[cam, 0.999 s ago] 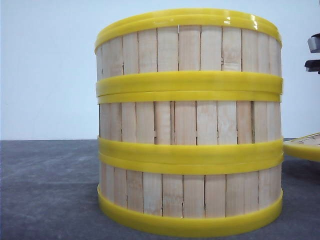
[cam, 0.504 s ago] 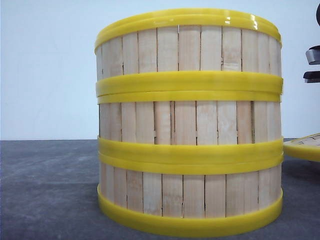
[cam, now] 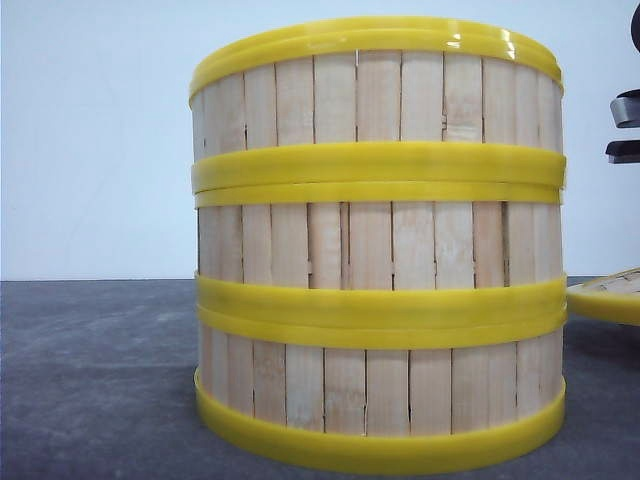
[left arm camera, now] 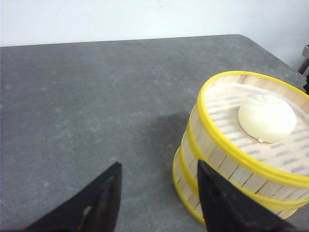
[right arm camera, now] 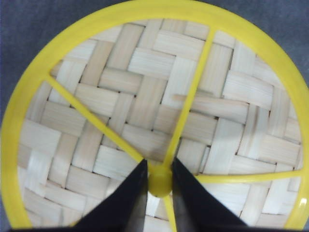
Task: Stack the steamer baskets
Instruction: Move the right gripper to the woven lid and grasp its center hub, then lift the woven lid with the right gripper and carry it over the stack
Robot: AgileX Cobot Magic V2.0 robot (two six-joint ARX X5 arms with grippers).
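Observation:
Three steamer baskets stand stacked upright on the grey table, filling the front view. In the left wrist view the stack holds a white bun in its top basket. My left gripper hangs open over bare table beside the stack, with nothing between its fingers. My right gripper is shut on the yellow centre knob of a round woven lid with a yellow rim and spokes. That lid's edge shows low at the right of the stack.
The grey table stretches away from the stack toward a white wall. A dark part of the right arm shows at the right edge of the front view, above the lid.
The dark part of the right arm at the front view's right edge has sunk slightly. The stack has not moved.

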